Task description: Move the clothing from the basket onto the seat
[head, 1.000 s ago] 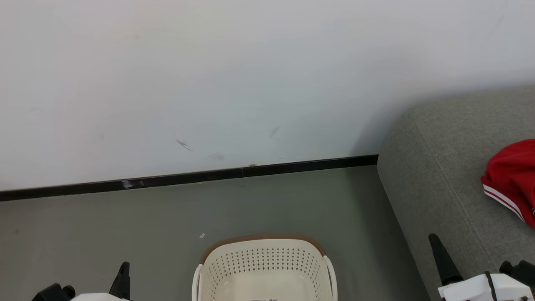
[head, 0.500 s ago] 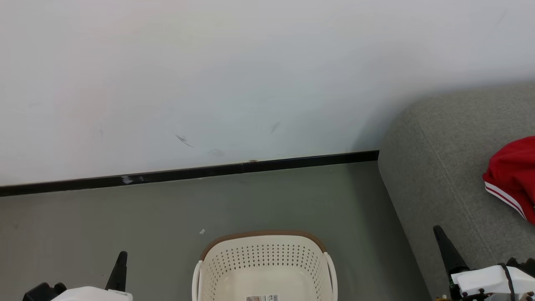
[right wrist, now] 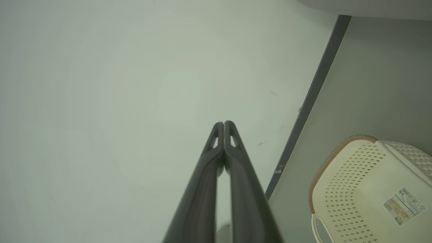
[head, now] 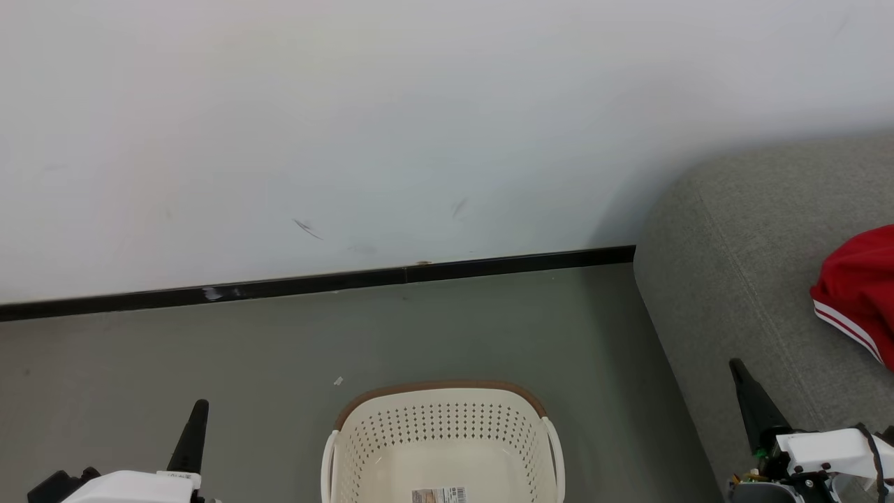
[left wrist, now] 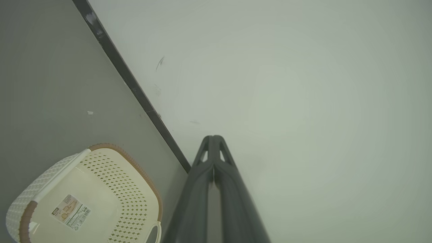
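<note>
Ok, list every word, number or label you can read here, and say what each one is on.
Nothing here can be read as it stands.
Barcode sticker on the inside bottom of the basket: printed lines and a barcode, too small to read.
Red clothing on the seat: no lettering on the visible part, only white stripes.

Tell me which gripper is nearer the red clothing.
Right. The right gripper is at the sofa's edge, near the clothing; the left gripper is far off, past the basket.
</note>
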### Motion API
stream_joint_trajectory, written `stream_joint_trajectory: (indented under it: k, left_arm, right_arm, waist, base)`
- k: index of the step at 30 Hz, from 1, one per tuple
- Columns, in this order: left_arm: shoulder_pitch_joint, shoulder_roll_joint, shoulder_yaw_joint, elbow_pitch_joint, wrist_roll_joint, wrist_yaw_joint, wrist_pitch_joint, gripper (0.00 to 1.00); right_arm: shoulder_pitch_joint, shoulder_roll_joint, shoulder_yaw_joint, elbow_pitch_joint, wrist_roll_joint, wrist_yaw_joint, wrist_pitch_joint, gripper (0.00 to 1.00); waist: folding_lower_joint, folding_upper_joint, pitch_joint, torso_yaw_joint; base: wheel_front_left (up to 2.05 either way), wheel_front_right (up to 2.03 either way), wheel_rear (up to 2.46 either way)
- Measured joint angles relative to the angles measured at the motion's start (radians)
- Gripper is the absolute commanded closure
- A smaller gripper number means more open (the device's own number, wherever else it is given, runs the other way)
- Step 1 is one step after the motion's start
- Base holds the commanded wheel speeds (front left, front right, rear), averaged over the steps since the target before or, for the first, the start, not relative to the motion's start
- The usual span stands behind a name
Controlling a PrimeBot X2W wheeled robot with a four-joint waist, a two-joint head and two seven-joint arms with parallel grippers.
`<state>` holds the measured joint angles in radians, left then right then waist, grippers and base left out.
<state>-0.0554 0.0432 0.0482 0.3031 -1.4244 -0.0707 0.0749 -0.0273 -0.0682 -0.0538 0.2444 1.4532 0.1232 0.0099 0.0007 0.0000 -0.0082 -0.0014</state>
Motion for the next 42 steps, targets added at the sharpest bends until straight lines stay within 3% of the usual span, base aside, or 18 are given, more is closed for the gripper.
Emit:
stream_joint_trajectory:
  k: [14,42]
  left_arm:
    - [-0.014,-0.01,0.042,-0.011,-0.17,-0.052,0.044,1.0]
    - [-0.017,-0.01,0.042,-0.022,-0.17,-0.052,0.044,1.0]
  right_arm:
    - [-0.028,-0.008,-0.011,0.016,0.201,0.0,0.042,1.0]
    - [-0.028,-0.008,-0.016,0.019,0.201,0.0,0.043,1.0]
  waist:
    - [-0.0001,0.0,0.011,0.002]
    - [-0.0003,0.0,0.011,0.001]
  base:
    - [0.0,0.0,0.0]
    - [0.0,0.0,0.0]
